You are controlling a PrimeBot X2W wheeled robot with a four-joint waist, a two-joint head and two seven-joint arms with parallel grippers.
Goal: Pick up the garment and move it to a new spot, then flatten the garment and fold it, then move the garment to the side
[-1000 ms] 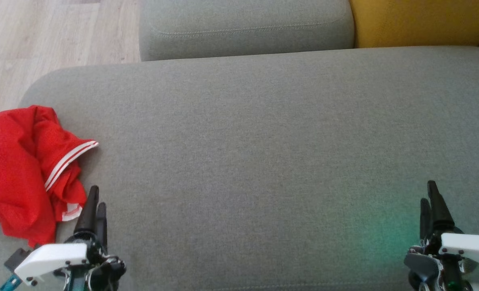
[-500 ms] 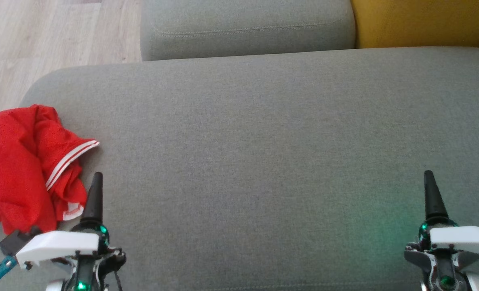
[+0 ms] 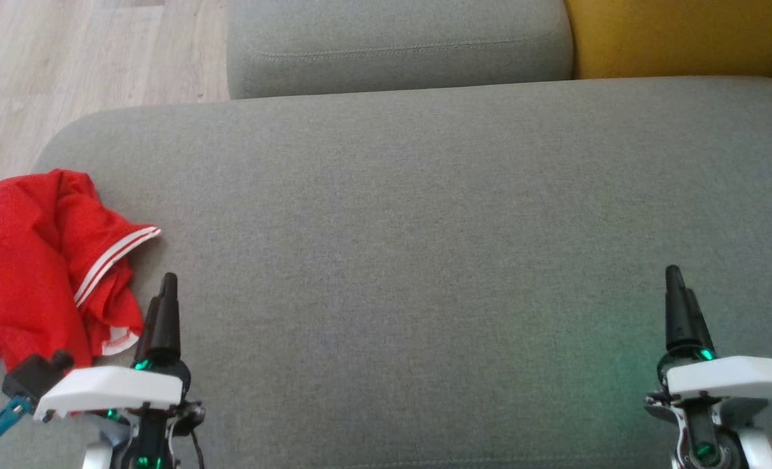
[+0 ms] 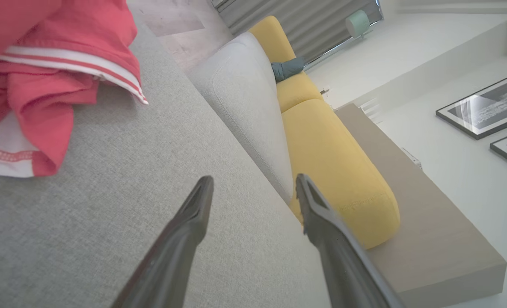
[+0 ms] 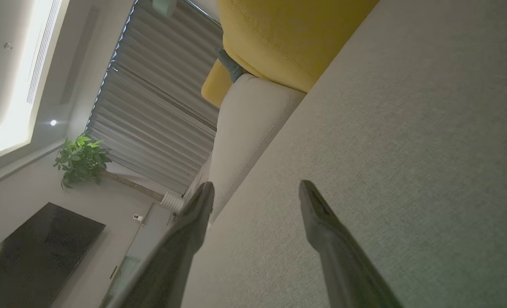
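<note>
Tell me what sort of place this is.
Most likely a home living room: a grey sofa with yellow cushions, framed pictures, and a potted plant beside long curtains.

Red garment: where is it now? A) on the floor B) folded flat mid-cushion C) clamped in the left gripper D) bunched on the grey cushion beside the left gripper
D: the red garment lies crumpled on the grey cushion, just left of the open, empty left gripper.

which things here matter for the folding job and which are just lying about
Job: garment, left gripper, right gripper, grey seat.
Lying about: yellow cushion, floor, framed pictures, plant.
</note>
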